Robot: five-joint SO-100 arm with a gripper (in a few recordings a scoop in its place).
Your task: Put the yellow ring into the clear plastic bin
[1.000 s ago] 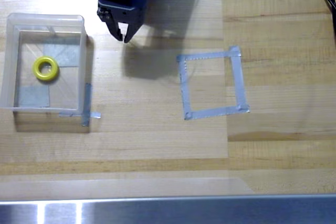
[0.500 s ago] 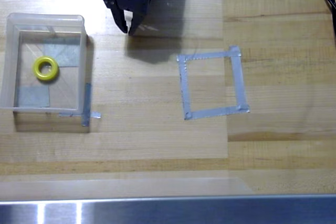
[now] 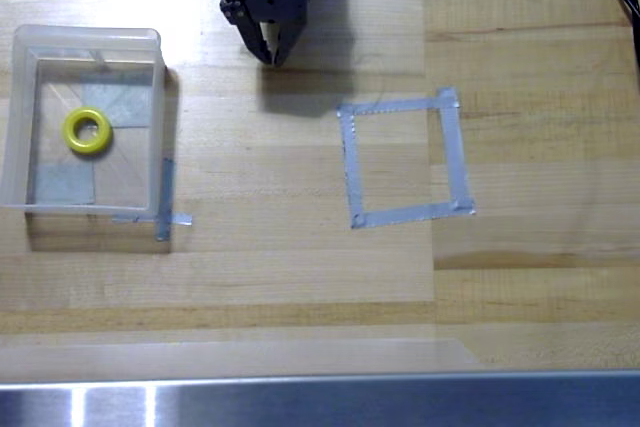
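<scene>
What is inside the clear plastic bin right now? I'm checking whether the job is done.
The yellow ring lies flat inside the clear plastic bin. Grey tape patches show through its bottom. The ring covers a small bit of the floor beneath it.

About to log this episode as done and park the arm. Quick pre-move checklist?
1. yellow ring inside the clear plastic bin: ok, lying flat on its floor.
2. Ring released: ok, the gripper is well apart from the bin and carries nothing.
3. Jaws' state: ok, fully closed, no gap.
4. Bin upright: ok.
5. Grey tape square: ok, nothing on it.
6. Table around the gripper: ok, bare wood.
</scene>
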